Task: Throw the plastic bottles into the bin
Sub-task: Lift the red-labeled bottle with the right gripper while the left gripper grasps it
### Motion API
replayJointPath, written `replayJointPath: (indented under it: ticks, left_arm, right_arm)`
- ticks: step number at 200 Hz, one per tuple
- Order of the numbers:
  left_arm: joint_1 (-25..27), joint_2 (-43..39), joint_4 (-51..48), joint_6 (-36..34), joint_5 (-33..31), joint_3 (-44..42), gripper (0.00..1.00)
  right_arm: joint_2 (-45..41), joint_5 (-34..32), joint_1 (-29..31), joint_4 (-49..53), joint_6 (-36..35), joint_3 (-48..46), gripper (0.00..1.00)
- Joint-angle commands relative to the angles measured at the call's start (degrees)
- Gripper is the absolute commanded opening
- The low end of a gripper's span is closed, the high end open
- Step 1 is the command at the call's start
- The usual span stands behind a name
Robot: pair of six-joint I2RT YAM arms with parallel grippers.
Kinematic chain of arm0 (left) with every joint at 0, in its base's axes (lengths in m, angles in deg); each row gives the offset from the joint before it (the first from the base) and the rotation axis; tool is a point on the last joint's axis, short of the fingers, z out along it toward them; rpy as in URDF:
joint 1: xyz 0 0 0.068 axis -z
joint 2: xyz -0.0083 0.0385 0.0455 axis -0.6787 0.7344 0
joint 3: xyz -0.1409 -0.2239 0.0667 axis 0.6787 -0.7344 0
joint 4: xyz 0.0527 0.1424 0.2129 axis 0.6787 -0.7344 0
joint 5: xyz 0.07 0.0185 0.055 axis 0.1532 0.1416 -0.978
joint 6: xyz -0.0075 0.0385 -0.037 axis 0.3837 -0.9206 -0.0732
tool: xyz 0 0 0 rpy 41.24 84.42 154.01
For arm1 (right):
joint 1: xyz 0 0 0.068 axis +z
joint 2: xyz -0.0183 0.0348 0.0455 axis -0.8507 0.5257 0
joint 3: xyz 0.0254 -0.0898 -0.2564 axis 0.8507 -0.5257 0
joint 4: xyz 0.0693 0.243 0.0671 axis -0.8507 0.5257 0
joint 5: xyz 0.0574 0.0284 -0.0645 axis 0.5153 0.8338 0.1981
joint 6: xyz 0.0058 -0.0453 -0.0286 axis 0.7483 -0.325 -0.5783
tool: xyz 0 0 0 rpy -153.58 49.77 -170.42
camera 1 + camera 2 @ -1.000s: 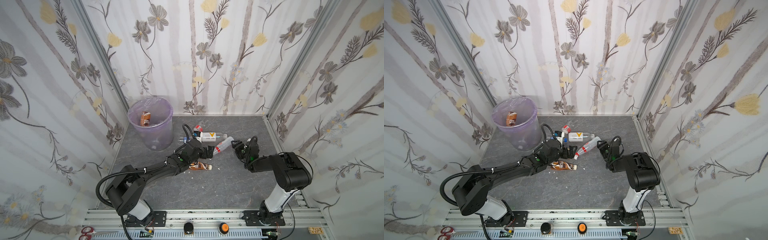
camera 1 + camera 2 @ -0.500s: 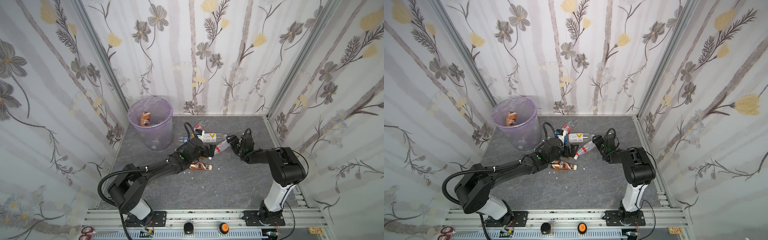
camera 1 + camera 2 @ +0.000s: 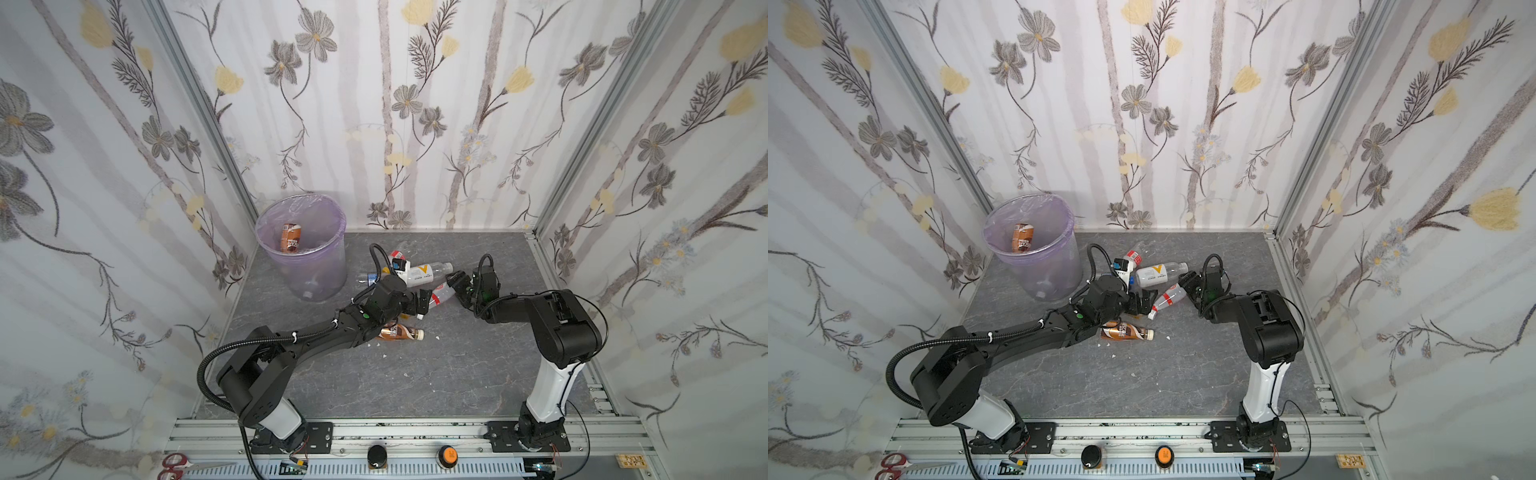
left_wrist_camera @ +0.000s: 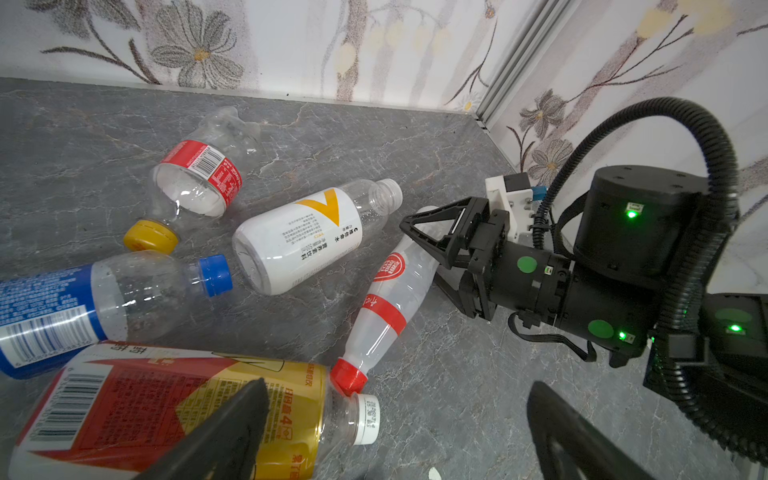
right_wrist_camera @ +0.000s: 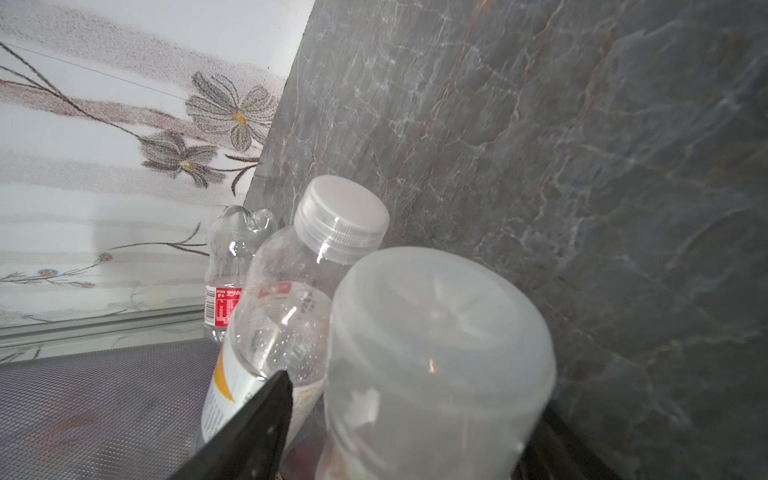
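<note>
Several plastic bottles lie in a heap right of the bin (image 3: 322,270) (image 3: 1057,270), which holds a brown bottle (image 3: 291,237). My right gripper (image 3: 455,284) (image 3: 1185,284) (image 4: 419,255) (image 5: 415,395) is open, its jaws straddling the base of the clear red-capped bottle (image 3: 441,296) (image 4: 386,307) (image 5: 436,353); one finger stands off its wall. My left gripper (image 3: 419,305) (image 4: 399,415) is wide open and empty, low over the neck of the red-and-gold bottle (image 4: 166,411). Beside them lie a white-labelled bottle (image 3: 424,271) (image 4: 299,241) (image 5: 291,299), a blue-labelled bottle (image 4: 83,299) and a yellow-capped bottle (image 4: 195,187).
A brown coffee bottle (image 3: 399,332) (image 3: 1125,331) lies under my left forearm. Papered walls close the floor on three sides. White crumbs dot the grey floor. Red scissors (image 3: 174,465) and two buttons sit on the front rail.
My right gripper has moved left and now has the red-capped bottle's base between its jaws. My left arm has crept slightly toward the heap, still open.
</note>
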Motion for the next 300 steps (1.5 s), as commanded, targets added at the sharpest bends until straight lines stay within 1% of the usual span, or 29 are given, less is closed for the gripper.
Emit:
replayJointPath:
  ticks: [1,56,61,66,76,85,124,161,184,210,232,272,282,285,300]
  left_arm:
    - [-0.1,-0.1,2.0,-0.6,0.1,0.0,1.00]
    - [-0.1,-1.4,2.6,-1.0,-0.4,-1.9,1.00]
    - [0.0,-1.5,2.6,-1.0,-0.5,-2.0,1.00]
    - [-0.1,-1.7,2.7,-1.0,-0.6,-2.2,1.00]
    - [-0.1,-1.9,2.7,-1.2,-0.6,-2.5,1.00]
    - [0.0,-2.0,2.8,-1.2,-0.8,-2.7,1.00]
    - [-0.2,-2.2,3.1,-1.2,-0.7,-3.0,1.00]
    - [-0.1,-1.7,3.0,-1.5,0.6,-2.7,1.00]
    - [0.0,-0.7,3.0,-1.9,4.2,-1.5,1.00]
    - [0.2,1.5,3.0,-2.9,10.8,1.1,1.00]
    - [0.9,3.7,1.2,-4.7,13.9,4.2,1.00]
    - [1.2,6.5,-2.9,-7.8,15.6,9.4,1.00]
    - [1.2,7.0,-3.2,-8.3,14.9,10.2,1.00]
    - [1.2,7.1,-3.3,-8.5,14.6,10.4,1.00]
    - [1.2,7.5,-3.5,-9.0,13.3,11.5,1.00]
  right_arm:
    - [0.8,-1.1,0.2,2.1,0.4,0.6,0.74]
    - [1.3,-1.3,0.7,2.1,1.3,0.7,0.63]
    - [1.4,-1.4,0.8,2.1,1.4,0.7,0.62]
    - [1.4,-1.4,0.8,2.1,1.4,0.8,0.57]
    - [1.5,-1.3,0.9,2.0,1.6,0.8,0.52]
    - [1.6,-1.1,0.9,1.9,1.8,0.8,0.50]
    - [1.0,-1.8,0.9,0.9,2.7,-0.3,0.47]
    - [-2.9,-3.2,-0.4,-0.2,2.6,-2.6,0.46]
    - [-7.1,-4.6,-1.5,2.8,-0.4,-2.2,0.46]
    - [-12.3,-5.6,-1.4,6.8,-4.9,-1.0,0.46]
    - [-16.8,-6.0,-0.6,10.1,-8.4,0.1,0.46]
    - [-25.1,-6.7,1.5,14.1,-13.9,0.9,0.46]
    - [-25.9,-7.1,2.3,15.8,-15.1,1.6,0.46]
    - [-27.7,-7.2,2.6,15.9,-15.5,1.8,0.46]
    - [-30.1,-7.4,3.5,17.4,-16.4,2.2,0.47]
